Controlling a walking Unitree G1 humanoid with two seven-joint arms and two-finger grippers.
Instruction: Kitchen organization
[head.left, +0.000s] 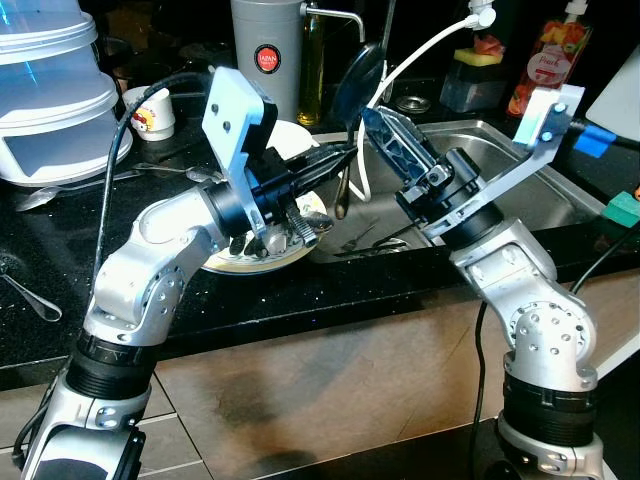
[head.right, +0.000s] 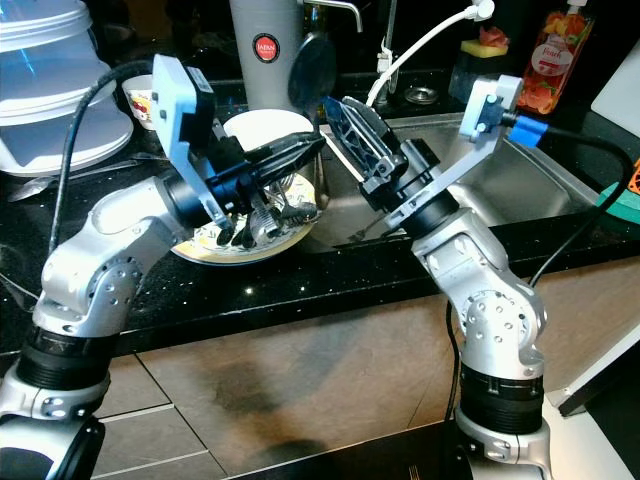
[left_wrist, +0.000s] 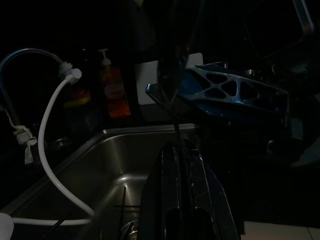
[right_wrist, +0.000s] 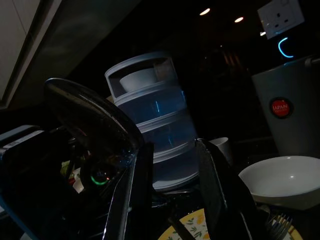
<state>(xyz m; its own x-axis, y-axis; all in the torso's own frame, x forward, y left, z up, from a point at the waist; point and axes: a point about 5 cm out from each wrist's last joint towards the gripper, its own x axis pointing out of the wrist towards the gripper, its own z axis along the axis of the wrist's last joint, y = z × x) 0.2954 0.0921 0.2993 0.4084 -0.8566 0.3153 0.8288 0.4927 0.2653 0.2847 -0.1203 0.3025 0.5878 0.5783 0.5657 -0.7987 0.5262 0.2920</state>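
My left gripper (head.left: 338, 160) is shut on the thin handle of a black ladle (head.left: 358, 75). It holds the ladle upright over the sink's left edge, bowl at the top. In the left wrist view the handle runs up from between the shut fingers (left_wrist: 187, 200). My right gripper (head.left: 375, 120) reaches in from the right, open, with its tips close beside the ladle's bowl. The right wrist view shows the ladle bowl (right_wrist: 95, 117) just outside one of the fingers (right_wrist: 132, 195), not between them. Below my left arm a patterned plate (head.left: 250, 262) holds forks.
A white bowl (head.left: 297, 137) stands behind the plate. The steel sink (head.left: 510, 180) holds a few utensils (head.left: 372, 240). A white hose (head.left: 425, 45), a grey canister (head.left: 267, 50), stacked plastic containers (head.left: 45, 90), a mug (head.left: 150, 112) and a soap bottle (head.left: 545, 60) stand at the back. Spoons (head.left: 40, 195) lie on the black counter.
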